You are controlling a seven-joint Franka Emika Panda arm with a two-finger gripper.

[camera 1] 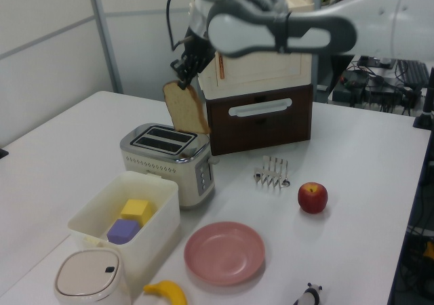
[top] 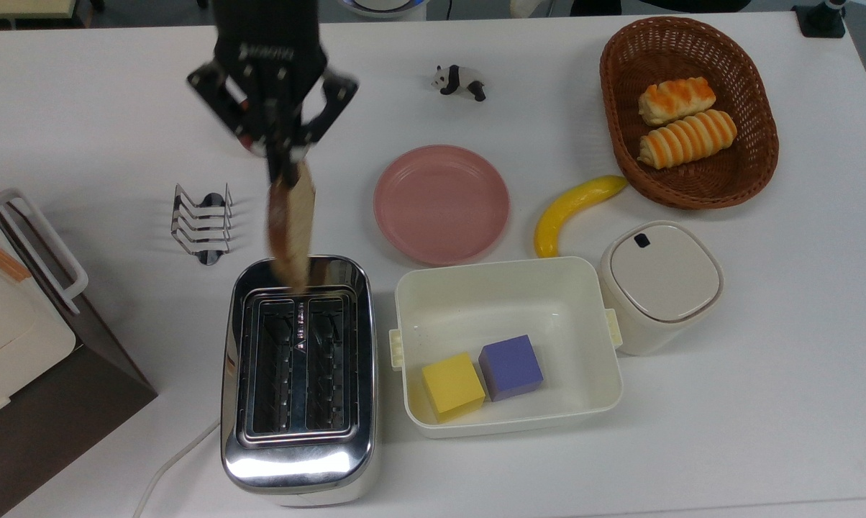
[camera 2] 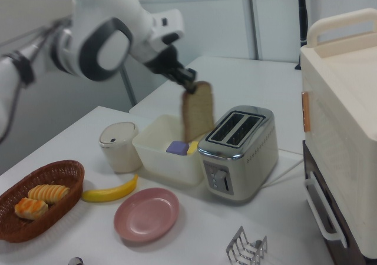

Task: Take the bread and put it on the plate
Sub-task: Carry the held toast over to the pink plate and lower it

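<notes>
Above the toaster [top: 298, 374], the tool [top: 283, 167] pinches the bread [top: 291, 229] by its top edge; the slice hangs upright on edge, clear of the slots, beside the plate [top: 441, 204].

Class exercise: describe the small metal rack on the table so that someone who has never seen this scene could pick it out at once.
Start at the chrome toaster near the top view's bottom edge. Just beyond its far corner, towards the top view's left, stands the toast rack. It is a row of thin upright wire loops on the white table, the one see-through wire thing there.
</notes>
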